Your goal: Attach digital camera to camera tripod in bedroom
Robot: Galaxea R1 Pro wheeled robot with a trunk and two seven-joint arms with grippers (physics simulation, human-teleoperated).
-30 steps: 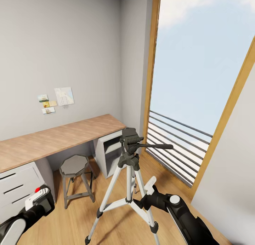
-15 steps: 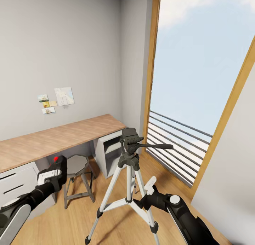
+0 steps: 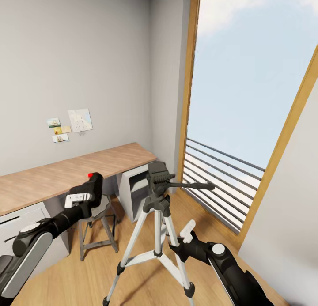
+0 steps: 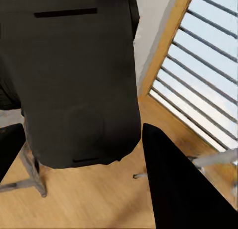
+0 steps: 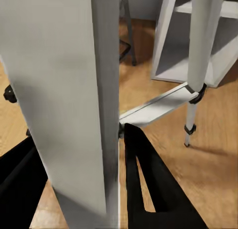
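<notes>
Head view: left gripper (image 3: 85,195) is clutching the one digital camera (image 3: 88,190) left of the one camera tripod (image 3: 154,235); right gripper (image 3: 184,240) is clasping a tripod leg; one stool (image 3: 93,226). Left wrist view: camera body is sitting between the fingers; advisable to lower it squarely onto the head. Right wrist view: leg is being pinched between the fingers.

Light wooden plank floor (image 3: 145,279) carried everything. Camera tripod (image 3: 155,235) stood on it with three silver legs spread, feet on the planks, just right of the stool (image 3: 95,226). Grey metal stool stood on the floor under the desk (image 3: 66,175) edge. Desk's white drawer unit (image 3: 17,235) sat left of the stool, open white shelf unit (image 3: 134,195) behind the tripod. Desk top bare wood.
</notes>
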